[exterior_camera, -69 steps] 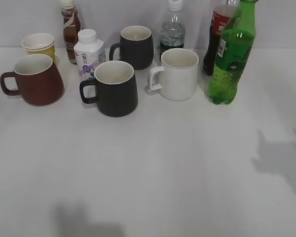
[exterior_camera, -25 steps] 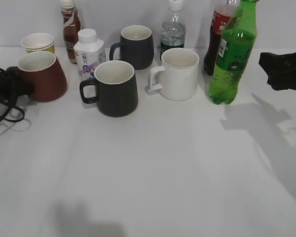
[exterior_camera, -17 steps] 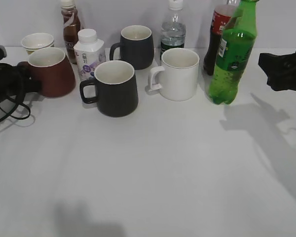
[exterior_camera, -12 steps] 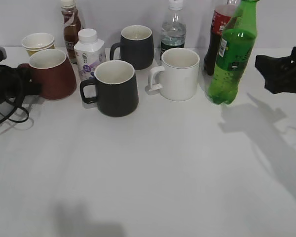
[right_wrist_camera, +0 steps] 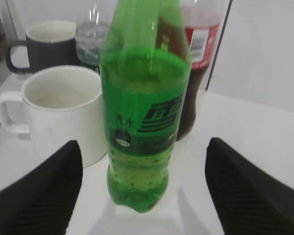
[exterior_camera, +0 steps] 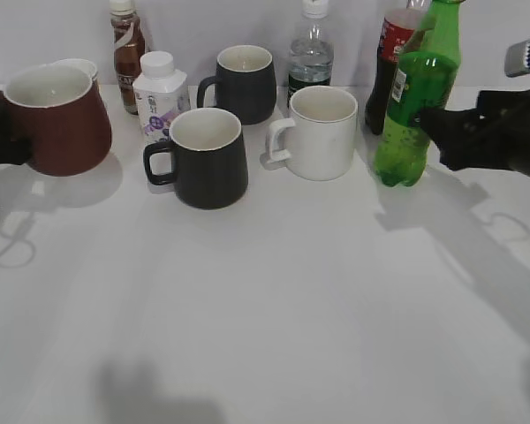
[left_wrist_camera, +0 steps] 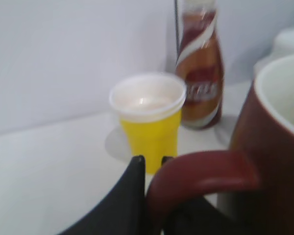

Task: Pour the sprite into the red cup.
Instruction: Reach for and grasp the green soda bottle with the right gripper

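The sprite [exterior_camera: 417, 106] is a tall green bottle standing at the back right of the table; it fills the middle of the right wrist view [right_wrist_camera: 143, 112]. My right gripper [right_wrist_camera: 143, 171] is open, its two black fingers wide apart on either side of the bottle and not touching it; it shows at the right edge of the exterior view [exterior_camera: 442, 132]. The red cup [exterior_camera: 57, 119] is lifted off the table at the far left. My left gripper [left_wrist_camera: 152, 164] is shut on its loop handle [left_wrist_camera: 201, 171].
A yellow paper cup [left_wrist_camera: 149, 115] and a brown drink bottle [left_wrist_camera: 198, 73] stand behind the red cup. Two black mugs [exterior_camera: 203, 159], a white mug [exterior_camera: 318, 132], a white milk bottle [exterior_camera: 157, 93], a water bottle [exterior_camera: 310, 49] and a cola bottle [exterior_camera: 387, 62] crowd the back row.
My left gripper has taken the red cup by the handle and lifted it up and to the left. My right gripper has moved left, up to the sprite bottle.
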Tool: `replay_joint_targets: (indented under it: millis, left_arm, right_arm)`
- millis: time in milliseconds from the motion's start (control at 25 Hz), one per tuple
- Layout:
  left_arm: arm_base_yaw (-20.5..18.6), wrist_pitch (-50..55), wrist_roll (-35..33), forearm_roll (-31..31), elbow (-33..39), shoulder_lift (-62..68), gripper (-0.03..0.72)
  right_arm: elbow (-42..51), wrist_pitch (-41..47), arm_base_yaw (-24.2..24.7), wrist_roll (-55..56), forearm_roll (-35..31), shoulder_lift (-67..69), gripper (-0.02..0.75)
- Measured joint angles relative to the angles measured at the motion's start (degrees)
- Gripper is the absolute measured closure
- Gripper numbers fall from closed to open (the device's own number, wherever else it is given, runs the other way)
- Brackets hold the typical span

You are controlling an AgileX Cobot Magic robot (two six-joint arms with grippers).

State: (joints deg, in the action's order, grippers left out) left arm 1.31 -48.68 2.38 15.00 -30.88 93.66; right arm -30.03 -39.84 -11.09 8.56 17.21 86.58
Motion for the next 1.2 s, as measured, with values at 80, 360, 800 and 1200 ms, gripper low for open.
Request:
replay_joint_targets:
  millis: [80,360,800,1200]
  left_arm:
    - [0.85,2.24,0.06,0.0,1.71,-3.78,0.621]
    - [6.91,10.51,0.01,1.7,4.74,-11.99,0.621]
    - [23.84,13.74,0.01,2.2,4.79,-14.33,0.622]
    - [30.49,10.04,0.01,2.25,4.85,-8.14,0.622]
  right_arm:
    - [-1.83,-1.83,0.0,0.94,0.2,3.22,0.15]
    - [-8.4,-4.52,0.0,1.47,0.5,13.49,0.15]
    - [-15.65,-5.35,0.0,1.54,0.57,22.67,0.172]
    - [-16.44,-4.06,0.0,1.13,0.52,22.48,0.356]
